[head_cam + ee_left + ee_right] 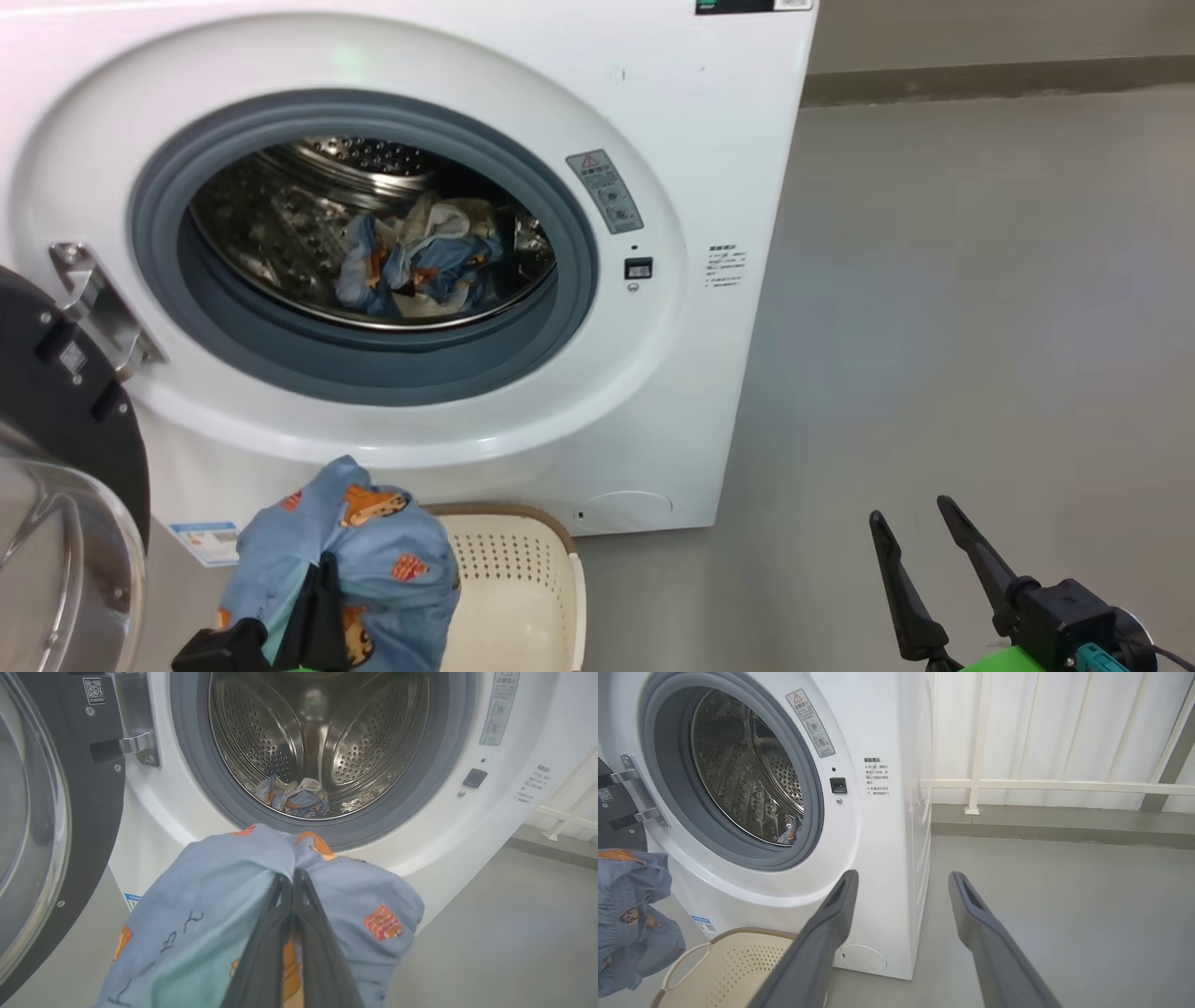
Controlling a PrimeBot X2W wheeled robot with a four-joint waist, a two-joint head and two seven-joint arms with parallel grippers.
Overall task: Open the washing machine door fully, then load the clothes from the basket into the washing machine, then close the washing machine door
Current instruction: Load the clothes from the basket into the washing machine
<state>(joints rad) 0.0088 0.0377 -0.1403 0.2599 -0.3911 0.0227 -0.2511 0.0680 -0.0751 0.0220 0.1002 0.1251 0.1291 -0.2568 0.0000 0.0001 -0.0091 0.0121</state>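
Observation:
The white washing machine [709, 168] stands with its black door [56, 411] swung open to the left. A bundle of light blue printed clothes [420, 257] lies in the steel drum [299, 732]. My left gripper [317, 565] is shut on another light blue garment [373, 541], held above the cream basket [523, 588] and below the drum opening. In the left wrist view the garment [224, 896] drapes over the closed fingers [280, 933]. My right gripper [910, 518] hangs open over the floor at the lower right, empty.
Grey floor [980, 327] stretches to the right of the machine. A white railing [1041, 784] and a low kerb stand behind it. A blue label sticker [207, 541] sits low on the machine front, beside the door's glass bowl [56, 569].

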